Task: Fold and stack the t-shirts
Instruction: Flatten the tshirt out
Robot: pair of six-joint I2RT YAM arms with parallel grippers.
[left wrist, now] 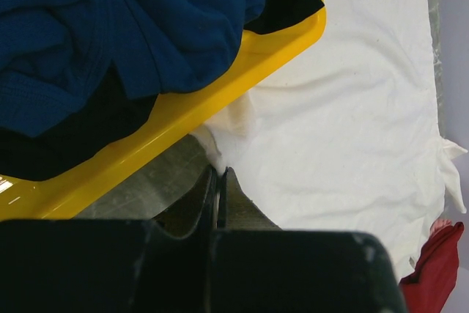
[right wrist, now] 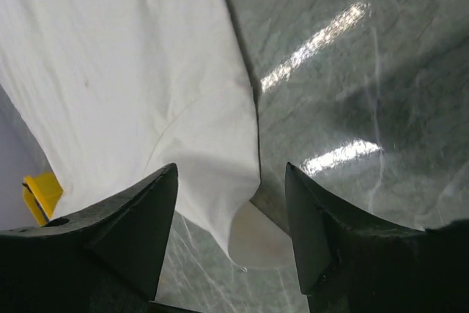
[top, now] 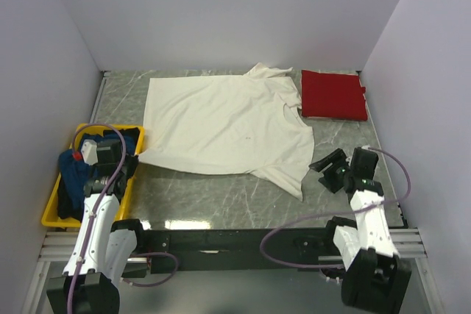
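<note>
The cream-white t-shirt (top: 221, 123) lies spread flat on the marble table, neck to the right. My left gripper (top: 131, 158) is shut on its near-left hem corner (left wrist: 214, 148), right beside the yellow tray. My right gripper (top: 329, 162) is open and empty; its jaws straddle the near sleeve tip (right wrist: 253, 225) just above the table. The red t-shirt (top: 333, 94) lies folded at the back right and shows at the edge of the left wrist view (left wrist: 437, 269). The dark blue t-shirt (top: 73, 170) is bunched in the tray and fills the top of the left wrist view (left wrist: 146, 27).
The yellow plastic tray (top: 53, 215) sits at the table's left edge, its rim (left wrist: 220, 93) touching the white shirt's corner. White walls close in the left, back and right. Bare marble (top: 221, 196) runs along the near edge.
</note>
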